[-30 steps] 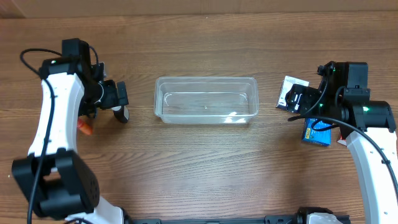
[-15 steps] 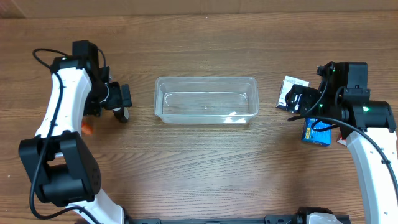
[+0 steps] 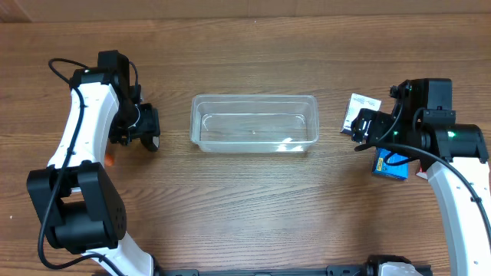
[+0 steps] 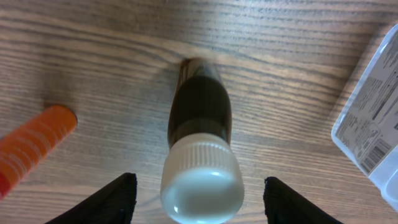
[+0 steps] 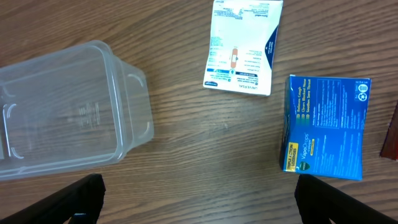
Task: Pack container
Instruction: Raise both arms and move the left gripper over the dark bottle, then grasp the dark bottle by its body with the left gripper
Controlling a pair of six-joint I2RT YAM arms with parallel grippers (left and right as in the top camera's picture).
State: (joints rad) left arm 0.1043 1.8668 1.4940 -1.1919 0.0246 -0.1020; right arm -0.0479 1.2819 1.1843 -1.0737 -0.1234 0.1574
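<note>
Brown bottle (image 4: 199,115), white cap facing the wrist camera, sits between the left gripper (image 4: 200,198) jaws: spread, gap on both sides (no contact yet). I'd centre on the body below the cap, close evenly and avoid the orange tube (image 4: 34,143). Container (image 3: 195,123) is mid-table between the arms, empty. Right gripper (image 5: 217,199) jaws are wide apart, holding nothing, near the blue box (image 5: 324,127).

Robotics lab, wood-grain table (image 3: 253,207), two white robot arms (image 3: 73,138)
</note>
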